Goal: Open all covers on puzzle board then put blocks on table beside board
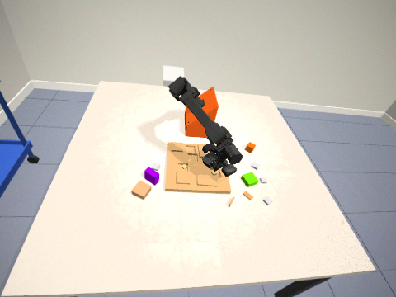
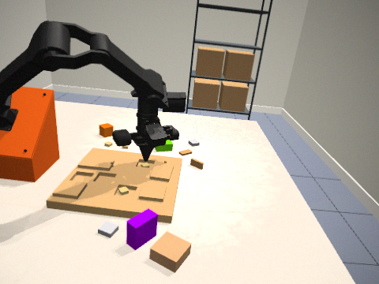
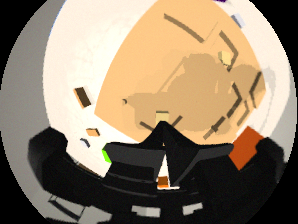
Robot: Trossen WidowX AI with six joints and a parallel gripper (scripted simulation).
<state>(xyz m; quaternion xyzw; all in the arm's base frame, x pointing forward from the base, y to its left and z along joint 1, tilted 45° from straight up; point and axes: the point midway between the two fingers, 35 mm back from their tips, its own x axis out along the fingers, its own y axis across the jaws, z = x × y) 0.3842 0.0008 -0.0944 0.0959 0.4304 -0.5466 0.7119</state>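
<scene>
The tan puzzle board [image 1: 175,186] [image 2: 79,202] [image 3: 160,43] lies flat in the middle of the table, with several flat covers on it, such as one cover [image 2: 162,173] near its right edge. A small tan block lies near the board's middle. My gripper [image 1: 214,170] [image 2: 146,158] [image 3: 162,123] is shut with nothing between its fingers. It points straight down and its tips meet the board near the far right edge, at another small block. A purple block [image 1: 152,176] [image 2: 141,228], a green block [image 1: 249,179] [image 2: 166,146] and a small orange block [image 1: 250,147] [image 2: 106,129] rest on the table off the board.
A flat tan block [image 1: 141,190] [image 2: 170,251] lies by the purple one. Small white tiles [image 1: 267,200] [image 2: 108,229] and tan strips [image 1: 247,195] [image 2: 197,163] are scattered around. The arm's orange base [image 1: 202,115] [image 2: 24,134] stands behind the board. A shelf with boxes [image 2: 225,59] stands beyond the table.
</scene>
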